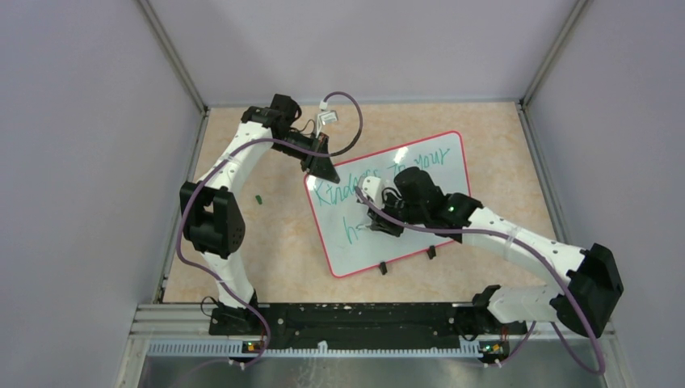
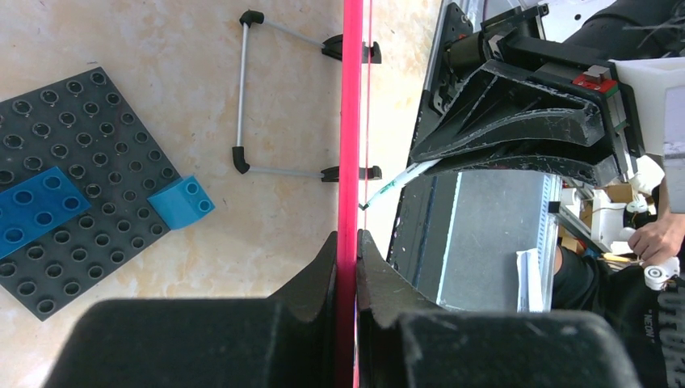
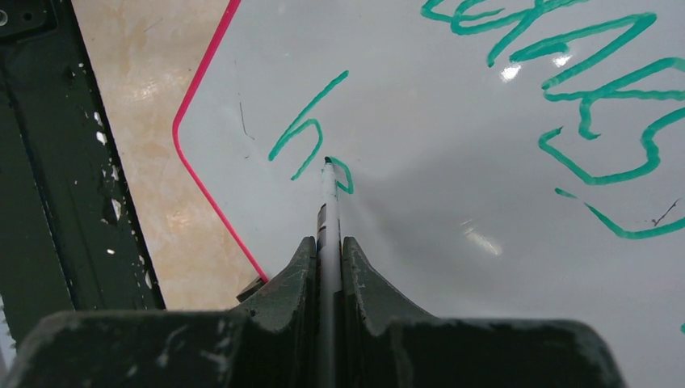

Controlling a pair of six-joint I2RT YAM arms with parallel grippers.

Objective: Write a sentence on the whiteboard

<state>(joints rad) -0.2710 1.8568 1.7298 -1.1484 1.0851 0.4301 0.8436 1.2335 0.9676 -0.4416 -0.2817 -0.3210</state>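
The whiteboard (image 1: 355, 257) lies slanted at the table's middle, and its red rim (image 2: 352, 121) runs straight up the left wrist view. My left gripper (image 1: 323, 168) (image 2: 347, 242) is shut on that rim at the board's far left corner. The sentence (image 1: 380, 174) in teal reads "Kindness in your" on its top line (image 3: 582, 89), with "h" and a short stroke below. My right gripper (image 1: 373, 212) (image 3: 327, 242) is shut on a white marker (image 3: 327, 202), whose tip touches the board at the end of the short stroke. The marker (image 2: 400, 179) also shows from the left wrist.
A dark grey plate (image 2: 73, 186) with blue bricks (image 2: 182, 202) and a wire stand (image 2: 242, 89) lie left of the rim in the left wrist view. Two black clips (image 1: 383, 267) (image 1: 431, 252) sit on the board's near edge. A small green piece (image 1: 258, 196) lies beside the left arm.
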